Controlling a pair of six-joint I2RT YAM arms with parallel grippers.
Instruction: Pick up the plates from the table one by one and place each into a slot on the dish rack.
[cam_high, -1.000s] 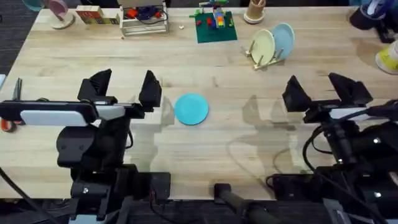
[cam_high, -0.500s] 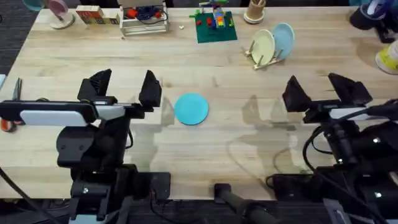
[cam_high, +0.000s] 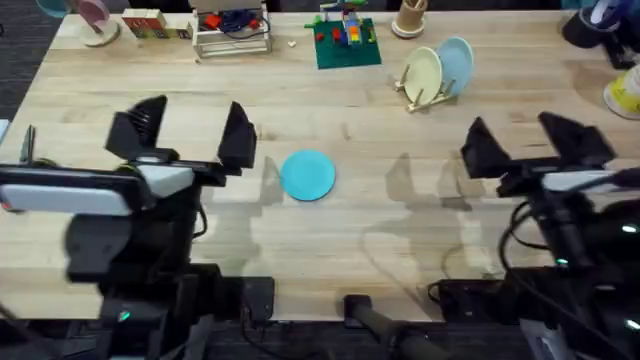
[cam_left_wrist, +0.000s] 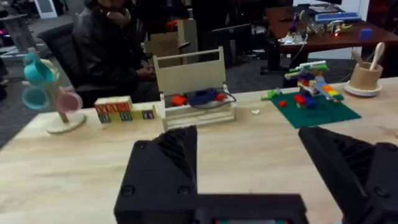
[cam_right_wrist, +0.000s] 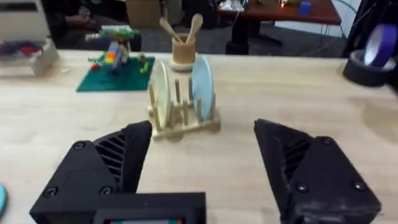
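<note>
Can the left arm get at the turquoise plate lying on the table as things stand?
Probably yes. The left hand is open, close beside the turquoise plate, which lies flat on the table with nothing between them.

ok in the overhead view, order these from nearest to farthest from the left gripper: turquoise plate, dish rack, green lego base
1. turquoise plate: flat on the table, just right of the left gripper.
2. green lego base: at the far edge, near the middle.
3. dish rack: far right of centre, holding two plates upright.

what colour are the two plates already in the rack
One pale yellow plate and one light blue plate, standing upright in the wooden rack; the right wrist view shows them best.
</note>
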